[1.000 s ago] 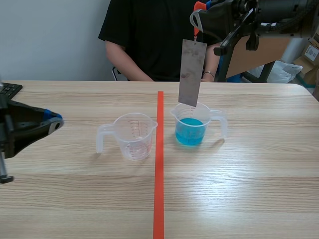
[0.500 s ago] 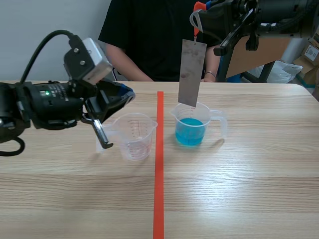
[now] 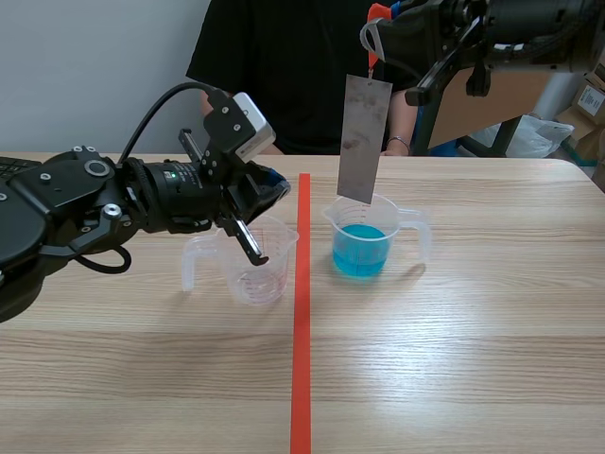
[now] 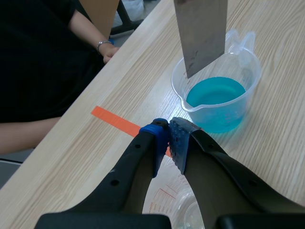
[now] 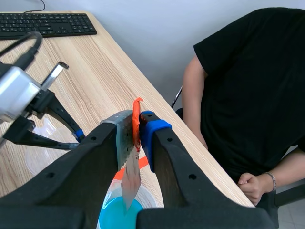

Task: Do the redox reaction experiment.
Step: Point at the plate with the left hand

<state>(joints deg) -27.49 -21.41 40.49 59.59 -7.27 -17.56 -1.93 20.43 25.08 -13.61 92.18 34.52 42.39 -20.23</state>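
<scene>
I note left claw (image 4: pixel 169 138) closed on nothing, above empty clear plastic cup (image 3: pixel 253 263). Beside it, matching cup (image 3: pixel 406 227) holds blue liquid (image 3: pixel 359 253). Flat grey metal strip (image 3: pixel 363 137) hangs long axis vertical, lower end at that cup's mouth; right claw (image 5: pixel 137 123) grips top.

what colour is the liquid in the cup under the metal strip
Bright blue liquid, seen best in the left wrist view.
</scene>
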